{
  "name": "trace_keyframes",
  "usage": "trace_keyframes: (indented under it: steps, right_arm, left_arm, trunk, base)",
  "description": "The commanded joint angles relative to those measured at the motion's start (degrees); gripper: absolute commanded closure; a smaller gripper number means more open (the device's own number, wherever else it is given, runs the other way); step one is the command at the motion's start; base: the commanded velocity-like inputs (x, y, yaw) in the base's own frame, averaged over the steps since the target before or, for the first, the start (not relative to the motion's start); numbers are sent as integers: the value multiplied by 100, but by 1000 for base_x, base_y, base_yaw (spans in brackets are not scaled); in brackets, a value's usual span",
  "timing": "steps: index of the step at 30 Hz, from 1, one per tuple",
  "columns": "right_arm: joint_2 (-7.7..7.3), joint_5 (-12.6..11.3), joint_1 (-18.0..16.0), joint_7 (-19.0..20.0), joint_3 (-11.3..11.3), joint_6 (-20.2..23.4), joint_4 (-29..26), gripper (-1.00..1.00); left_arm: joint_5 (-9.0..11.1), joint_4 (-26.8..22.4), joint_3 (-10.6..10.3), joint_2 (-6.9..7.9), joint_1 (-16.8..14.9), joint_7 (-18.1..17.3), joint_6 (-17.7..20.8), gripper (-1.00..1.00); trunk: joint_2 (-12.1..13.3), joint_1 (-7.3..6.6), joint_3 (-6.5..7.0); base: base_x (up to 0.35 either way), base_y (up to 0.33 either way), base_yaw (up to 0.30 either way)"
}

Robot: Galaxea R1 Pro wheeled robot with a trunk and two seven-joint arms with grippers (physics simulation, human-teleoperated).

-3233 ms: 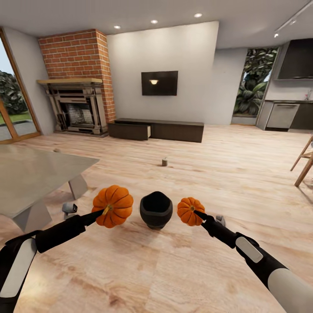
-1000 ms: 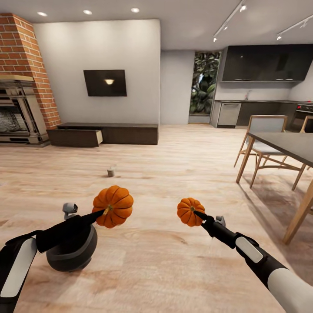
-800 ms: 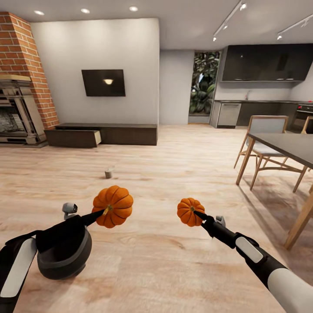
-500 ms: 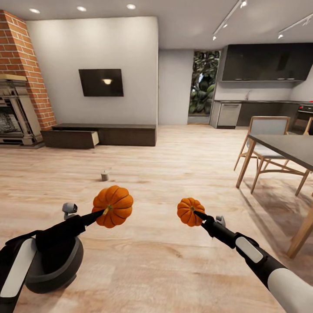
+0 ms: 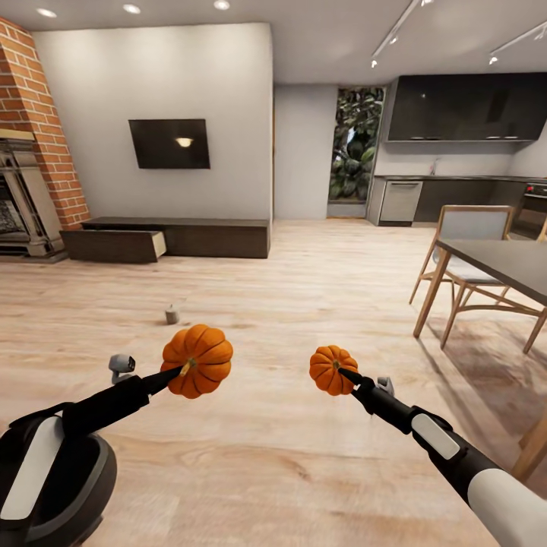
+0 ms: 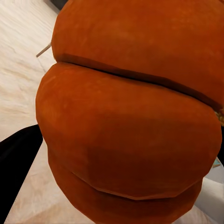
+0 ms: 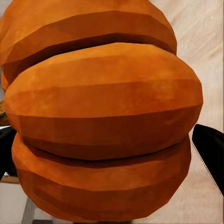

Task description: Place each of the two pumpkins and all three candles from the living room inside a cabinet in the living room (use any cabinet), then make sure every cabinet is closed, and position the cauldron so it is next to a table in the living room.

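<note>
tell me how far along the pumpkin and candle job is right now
Nothing is stored yet. In hand: the left gripper holds the bigger pumpkin, the right gripper the smaller pumpkin. Left: both go into the cabinet, which has one compartment open; a candle sits on the floor; the cauldron is by the robot.

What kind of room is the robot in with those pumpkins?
It looks like a home's open living room beside a kitchen: a wall TV over a long low cabinet, a brick fireplace and a dining table.
</note>
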Motion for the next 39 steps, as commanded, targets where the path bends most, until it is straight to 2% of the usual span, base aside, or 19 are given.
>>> trace_keyframes:
  steps: [1, 26, 39]
  right_arm:
    - [-5, -86, -7, 6, 20, 28, -3, 100]
    - [-5, -69, -7, -5, 26, 34, 5, 100]
    - [-5, -68, -7, -1, 29, 34, 5, 100]
  left_arm:
    - [60, -4, 5, 0, -3, -18, 48, 100]
    - [65, -4, 5, -5, -4, -19, 48, 100]
    - [67, -4, 5, 4, -4, -21, 48, 100]
  trunk:
    - [-3, 1, -6]
    - [-3, 1, -26]
    - [-3, 1, -26]
  base:
    - [274, -134, 0]
    - [284, -116, 0]
    - [314, -13, 0]
